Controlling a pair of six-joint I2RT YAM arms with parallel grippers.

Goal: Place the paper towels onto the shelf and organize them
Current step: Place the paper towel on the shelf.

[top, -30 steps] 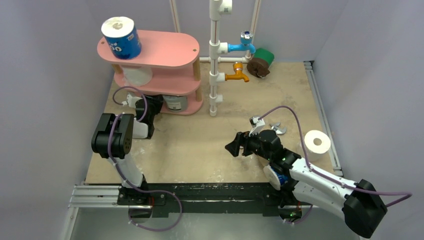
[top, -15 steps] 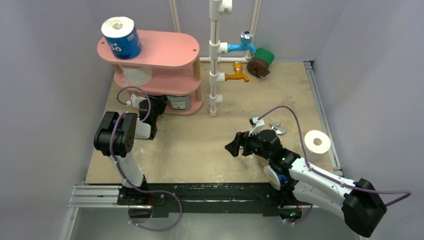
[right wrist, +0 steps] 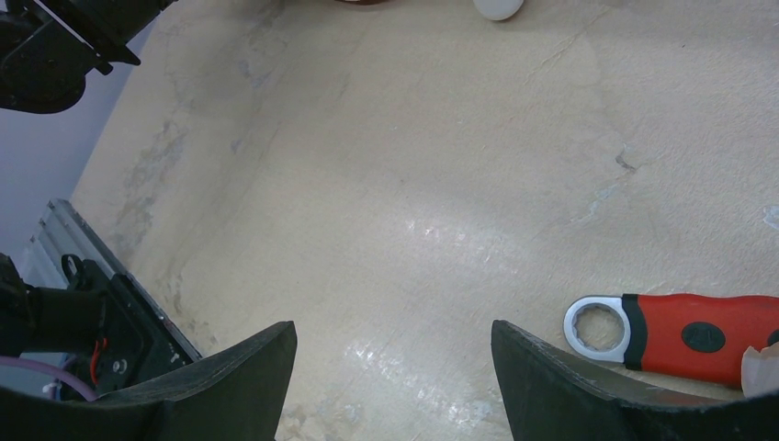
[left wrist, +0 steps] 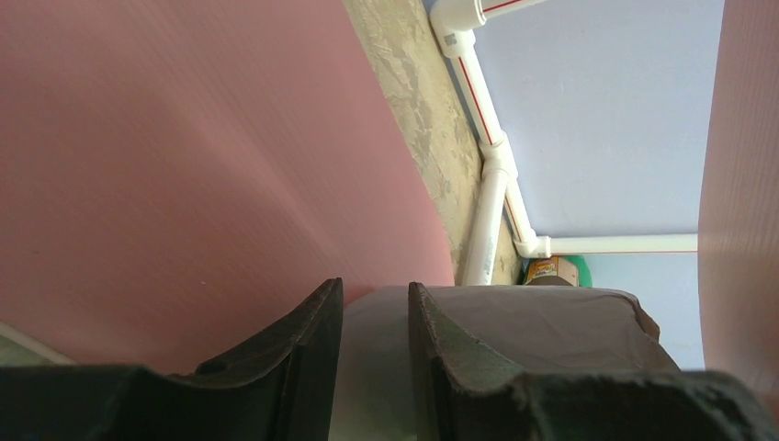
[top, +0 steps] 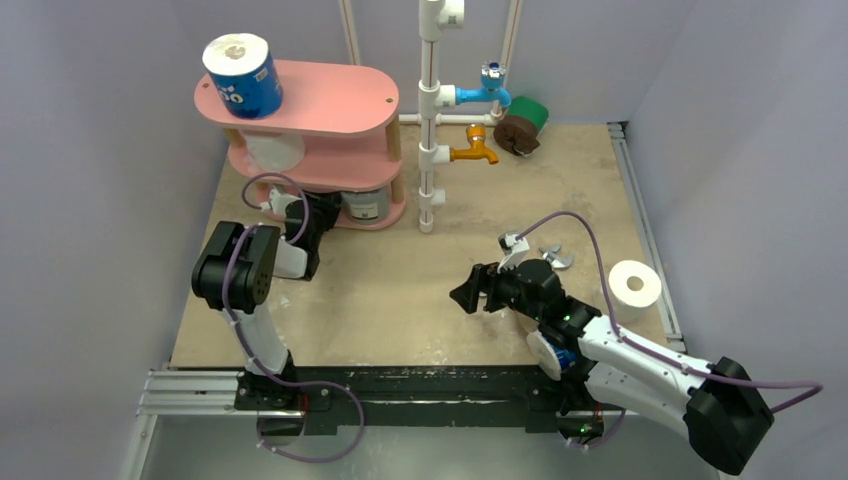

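The pink shelf stands at the back left. A blue-wrapped paper towel roll stands on its top board, and a bare white one sits on the middle board. My left gripper reaches into the bottom tier, shut on the wall of a grey-wrapped roll. In the left wrist view the gripper pinches the grey roll between pink boards. My right gripper hangs open over the table, holding nothing. Another white roll stands on the table at the right.
A white pipe frame with blue and orange taps rises just right of the shelf. A green roll and a brown roll lie at the back behind it. A red-handled wrench lies near my right gripper.
My left arm has shifted to the right along the shelf's bottom tier, carrying the grey roll with it. The right arm has not moved.
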